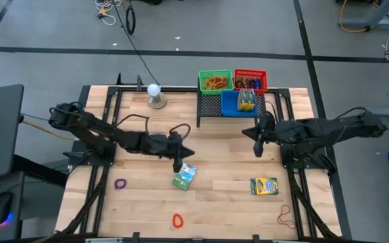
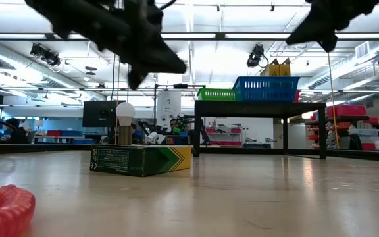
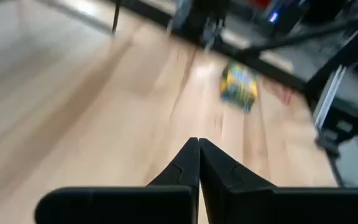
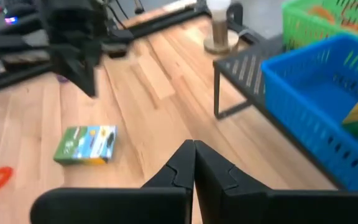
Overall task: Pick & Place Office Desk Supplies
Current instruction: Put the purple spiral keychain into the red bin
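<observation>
A flat green crayon box (image 1: 184,176) lies on the wooden table near its middle, also seen in the low view (image 2: 141,160) and the right wrist view (image 4: 86,144). My left gripper (image 1: 179,163) hangs above the box's far-left end, shut and empty (image 3: 197,149), clear of the box (image 2: 135,80). A yellow-green crayon box (image 1: 264,185) lies to the right (image 3: 239,86). My right gripper (image 1: 258,147) is shut and empty (image 4: 193,149), raised in front of the rack. On the table lie a purple loop (image 1: 120,183), a red loop (image 1: 177,220) and a reddish rubber band (image 1: 286,216).
At the far edge a black mesh rack (image 1: 211,108) carries a blue basket (image 1: 239,102). Behind it are a green basket (image 1: 216,81) and a red basket (image 1: 250,79), both holding items. A white ball on a round stand (image 1: 155,94) is at the far left. Bare wood lies between the two boxes.
</observation>
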Controlling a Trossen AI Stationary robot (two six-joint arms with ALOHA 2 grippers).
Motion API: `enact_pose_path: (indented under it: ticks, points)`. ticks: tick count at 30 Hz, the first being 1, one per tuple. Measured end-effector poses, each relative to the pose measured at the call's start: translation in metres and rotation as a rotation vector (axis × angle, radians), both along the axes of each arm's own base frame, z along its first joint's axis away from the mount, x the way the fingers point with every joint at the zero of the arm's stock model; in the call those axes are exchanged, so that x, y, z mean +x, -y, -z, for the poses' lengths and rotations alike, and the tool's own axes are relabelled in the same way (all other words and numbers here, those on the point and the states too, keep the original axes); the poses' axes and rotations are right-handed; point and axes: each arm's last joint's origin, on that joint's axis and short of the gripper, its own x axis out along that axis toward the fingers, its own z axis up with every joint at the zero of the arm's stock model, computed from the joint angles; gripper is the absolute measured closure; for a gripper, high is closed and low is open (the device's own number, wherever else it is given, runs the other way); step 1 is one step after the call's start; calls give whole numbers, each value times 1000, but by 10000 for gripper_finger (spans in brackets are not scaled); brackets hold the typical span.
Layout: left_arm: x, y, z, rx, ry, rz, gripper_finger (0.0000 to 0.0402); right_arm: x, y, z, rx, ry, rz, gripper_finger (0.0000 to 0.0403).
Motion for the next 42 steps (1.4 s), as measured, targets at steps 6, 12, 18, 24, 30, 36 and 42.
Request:
enact_pose_path:
  ticks: [6,12,18,24,30,36,42]
  points:
    - [-26,39,-9,-73,-250,6,397,1,0,21,1,-38,10,392]
    - [-59,79,-8,-225,-528,-56,392,3,0,31,-40,-21,28,392]
    - [-96,110,-5,-413,-750,-178,384,4,2,38,-43,-10,38,392]
    - [-127,122,2,-486,-964,-293,332,4,6,38,-44,-15,61,392]
    - [-141,120,23,-593,-989,-473,258,4,8,38,-43,-15,77,392]
    - [-157,114,42,-610,-1026,-594,228,5,9,38,-43,-14,83,392]
    - [-167,110,55,-582,-1057,-645,234,6,9,37,-40,7,83,392]
